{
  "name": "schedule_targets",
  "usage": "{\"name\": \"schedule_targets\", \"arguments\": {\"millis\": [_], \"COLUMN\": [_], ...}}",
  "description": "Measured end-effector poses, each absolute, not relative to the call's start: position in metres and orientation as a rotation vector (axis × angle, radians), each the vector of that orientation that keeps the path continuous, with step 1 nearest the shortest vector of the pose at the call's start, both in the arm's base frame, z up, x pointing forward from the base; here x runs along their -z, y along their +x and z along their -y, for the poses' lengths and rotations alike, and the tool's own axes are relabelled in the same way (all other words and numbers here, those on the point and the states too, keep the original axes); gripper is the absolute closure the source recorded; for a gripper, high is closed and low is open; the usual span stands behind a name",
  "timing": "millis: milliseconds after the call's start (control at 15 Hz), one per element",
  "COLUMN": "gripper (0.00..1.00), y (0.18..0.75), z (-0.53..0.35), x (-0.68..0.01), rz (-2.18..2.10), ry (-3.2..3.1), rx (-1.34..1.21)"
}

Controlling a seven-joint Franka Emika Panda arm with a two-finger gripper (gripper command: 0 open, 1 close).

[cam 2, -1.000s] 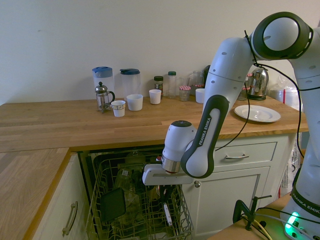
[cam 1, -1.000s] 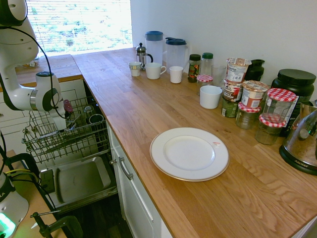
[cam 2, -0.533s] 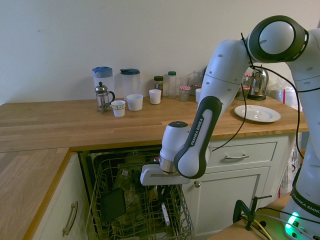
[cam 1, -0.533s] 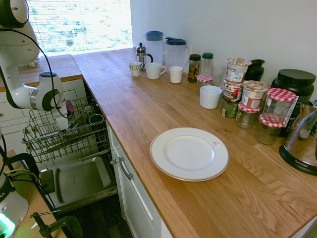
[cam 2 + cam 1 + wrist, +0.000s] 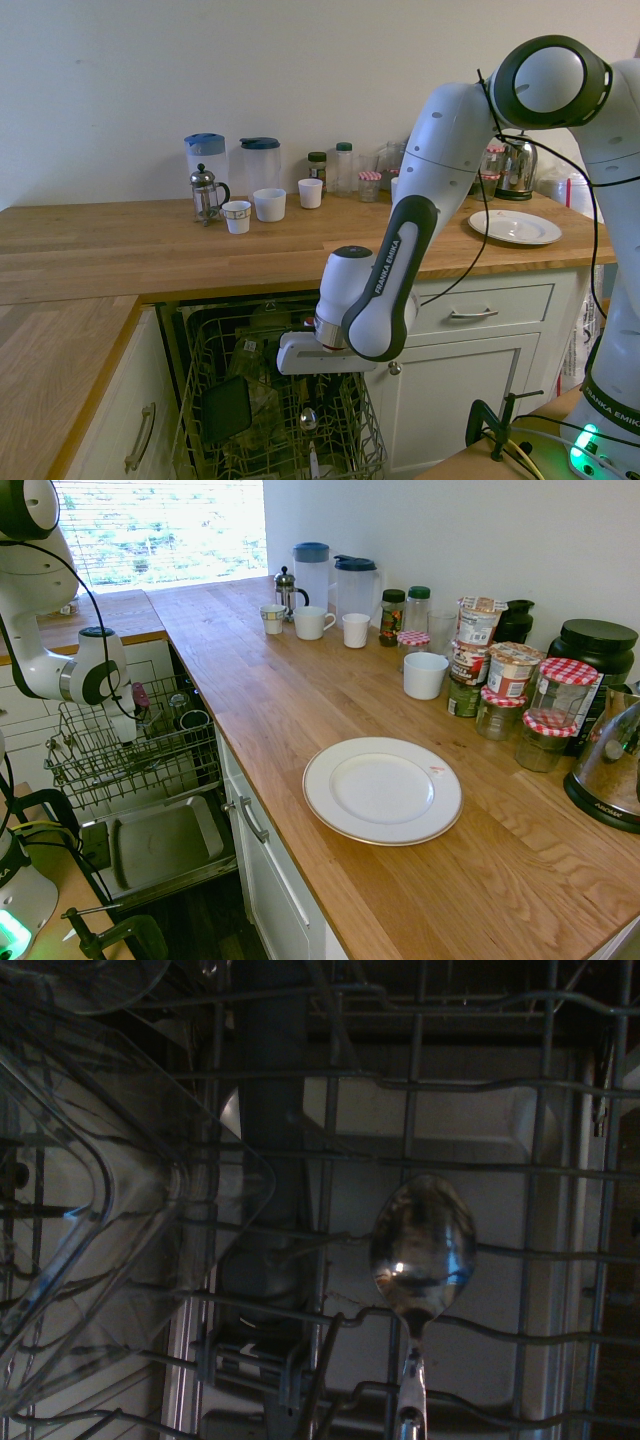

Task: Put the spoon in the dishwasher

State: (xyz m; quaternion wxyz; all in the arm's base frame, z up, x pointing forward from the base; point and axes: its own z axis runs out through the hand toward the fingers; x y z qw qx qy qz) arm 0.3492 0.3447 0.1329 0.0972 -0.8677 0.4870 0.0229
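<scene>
Hanging low over the dishwasher [image 5: 215,400] rack, in the lower middle of the second exterior view, the tool [image 5: 320,388] is lost among dark wires. I cannot tell whether it is spread or pressed together, but it is letting go of the spoon [image 5: 308,419]. The spoon sits just beneath it, within the wire rack, its shiny round bowl catching light. In the wrist view the spoon [image 5: 423,1235] lies across the rack's thin bars, with the grey steel door panel [image 5: 160,840] visible through the gaps.

The main risk, as I judge it, is the gaps: they look wide next to the thin handle, so a spoon let go here could tip, slide between the bars and drop onto the door panel. If the tool has not fully let go of the spoon, lifting away would drag it back out. A sideways move could snag the rack wires or knock the clear plastic container [image 5: 120,1190] lying close beside the spoon. The wooden countertop [image 5: 150,250] with its mugs and jugs is well apart and not at risk.
</scene>
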Motion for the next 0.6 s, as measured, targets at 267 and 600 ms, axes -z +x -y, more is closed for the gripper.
{"name": "schedule_targets", "arguments": {"millis": [267,600], "gripper": [0.0,0.0], "y": [0.349,0.34], "z": [-0.353,-0.355], "x": [-0.151,-0.206], "rz": [-1.408,-1.394], "ry": [-2.573,-2.576], "rx": [-0.025,0.045]}}
